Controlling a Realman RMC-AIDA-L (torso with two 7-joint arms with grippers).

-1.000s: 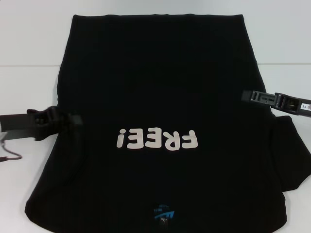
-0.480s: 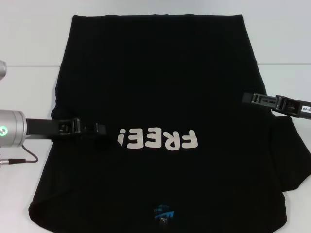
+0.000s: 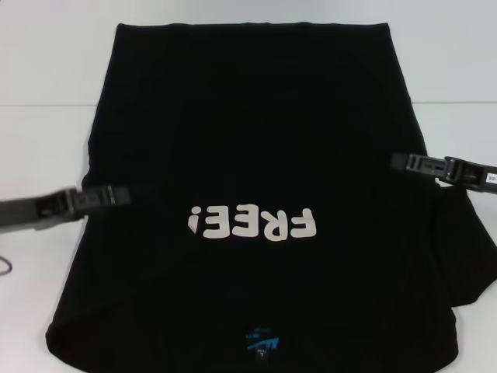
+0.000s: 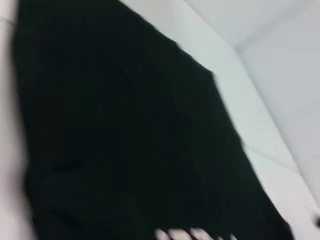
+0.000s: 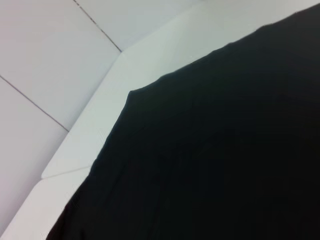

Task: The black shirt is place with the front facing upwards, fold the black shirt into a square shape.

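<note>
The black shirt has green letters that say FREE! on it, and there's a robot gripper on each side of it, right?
Almost. The letters on the black shirt are pale pinkish-white, not green, as the head view shows. The rest holds: the left gripper and right gripper sit at either side.

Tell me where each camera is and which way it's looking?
Head view: on the robot's head, looking forward and down at the shirt on the table; left gripper and right gripper show at its sides.
Left wrist view: on the left wrist, looking across the shirt; no fingers visible.
Right wrist view: on the right wrist, looking at the shirt's edge; no fingers visible.
Shared: all show the shirt and table.
</note>
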